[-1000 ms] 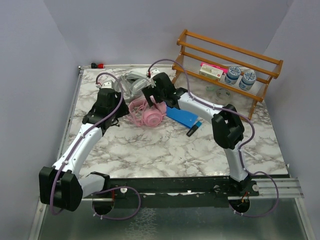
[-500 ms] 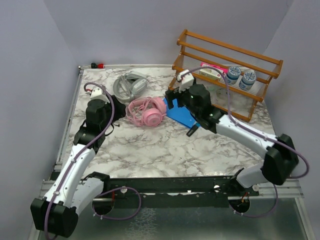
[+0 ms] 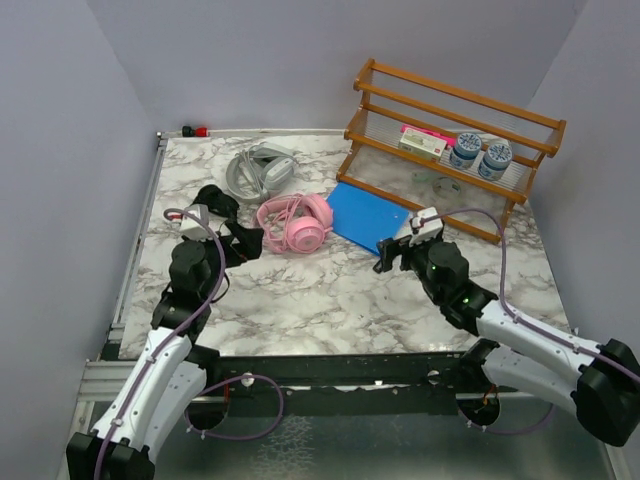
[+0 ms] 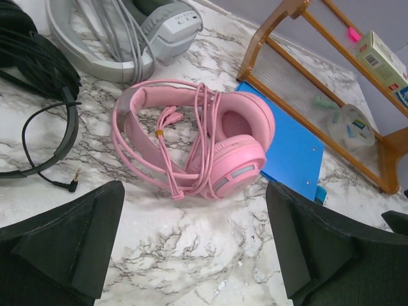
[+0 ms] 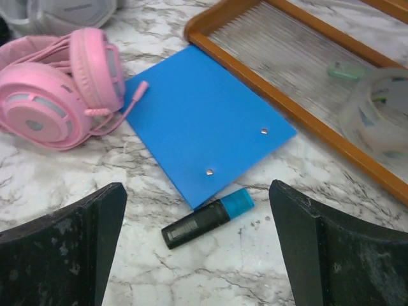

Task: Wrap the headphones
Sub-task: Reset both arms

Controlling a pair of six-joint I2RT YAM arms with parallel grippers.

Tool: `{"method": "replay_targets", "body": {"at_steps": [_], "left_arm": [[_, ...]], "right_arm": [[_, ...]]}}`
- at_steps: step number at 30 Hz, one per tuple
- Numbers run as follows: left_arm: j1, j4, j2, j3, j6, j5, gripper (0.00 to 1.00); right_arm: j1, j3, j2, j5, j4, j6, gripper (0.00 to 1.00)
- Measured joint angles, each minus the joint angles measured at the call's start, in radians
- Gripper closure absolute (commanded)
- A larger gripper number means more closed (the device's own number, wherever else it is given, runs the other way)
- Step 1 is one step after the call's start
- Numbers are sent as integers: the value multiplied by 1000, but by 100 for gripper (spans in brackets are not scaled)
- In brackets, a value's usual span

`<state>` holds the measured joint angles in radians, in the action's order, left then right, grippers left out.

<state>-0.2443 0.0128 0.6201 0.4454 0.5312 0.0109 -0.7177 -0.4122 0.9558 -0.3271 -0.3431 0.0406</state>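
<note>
**Pink pair wrapped and released; both arms backed off**

Left gripper (image 4: 197, 245): the jaws have just sprung wide apart and hold nothing. Right gripper (image 5: 197, 248): jaws apart, also empty. Both arms have pulled back from the pink headphones (image 4: 239, 143) toward the near edge of the tabletop (image 3: 330, 290).

The pink headphones lie flat, with the pink cable looped several times around band and cup. Their microphone reaches the edge of the blue board (image 5: 204, 121) to their right. Judgement: this pair is finished.

The grey-white headphones (image 4: 127, 32) sit just behind it. The black headphones (image 4: 38, 64) lie to its left with the thin cable trailing loose, so they are probably still to be wrapped.

Writing: the box (image 3: 422, 143) and jars (image 3: 465, 148) on the wooden rack (image 3: 455, 95), behind and right of the pink pair, carry print too small to read.
</note>
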Motion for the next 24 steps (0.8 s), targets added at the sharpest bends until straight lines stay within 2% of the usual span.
{"method": "replay_targets", "body": {"at_steps": [3,5,6,8,10,12,15,19,24], "left_arm": [[0,-46,-11,-47,37,-31,1],[0,-78,-15,-72,56,-72,1],[0,-90,-10,-77,60,-93,1],[0,-131,22,-83,55,-141,1],[0,-191,70,-87,37,-185,1],[-5,-259,128,-97,2,-232,1],[-7,-354,197,-133,-81,-315,1],[-7,-452,264,-161,-158,-381,1],[-7,-674,382,-239,-258,-444,1]], "right_arm": [[104,9,-19,10,10,45,0],[210,4,-26,52,20,93,0],[322,3,-29,76,22,114,0],[449,-1,-23,103,17,145,0],[520,-2,3,113,-9,139,0],[550,7,45,125,-73,105,3],[563,122,98,124,-296,51,9],[572,280,251,94,-568,-10,7],[576,267,526,50,-831,-53,3]]}}
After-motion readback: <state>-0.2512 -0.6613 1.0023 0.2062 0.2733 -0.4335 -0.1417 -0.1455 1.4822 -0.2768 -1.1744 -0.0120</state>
